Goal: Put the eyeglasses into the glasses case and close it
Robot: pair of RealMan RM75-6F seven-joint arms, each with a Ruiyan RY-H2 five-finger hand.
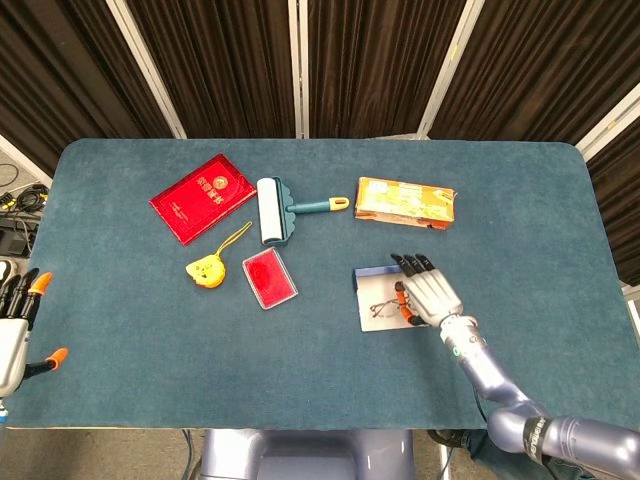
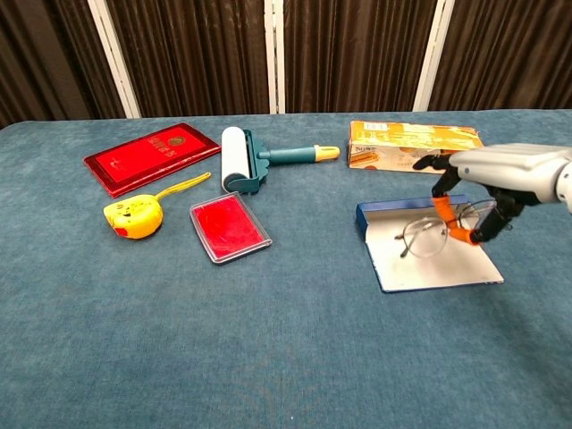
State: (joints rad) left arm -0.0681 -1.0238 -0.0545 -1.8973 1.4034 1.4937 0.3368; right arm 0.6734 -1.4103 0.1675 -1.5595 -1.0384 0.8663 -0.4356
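My right hand (image 1: 428,291) (image 2: 500,179) holds the thin wire-framed eyeglasses (image 1: 385,306) (image 2: 429,238) pinched in its orange-tipped fingers, lifted just above the open glasses case (image 1: 388,318) (image 2: 429,261). The case has a blue rim, a pale lining and its lid folded flat toward the table's near edge. One lens hangs out to the left of the fingers over the lining. My left hand (image 1: 14,330) stays at the far left edge of the head view, off the table, fingers apart and holding nothing.
An orange box (image 1: 405,202) (image 2: 416,147) lies just behind the case. Further left are a lint roller (image 1: 275,209) (image 2: 241,166), a red card case (image 1: 269,277) (image 2: 229,227), a yellow tape measure (image 1: 206,269) (image 2: 134,217) and a red booklet (image 1: 202,197) (image 2: 152,155).
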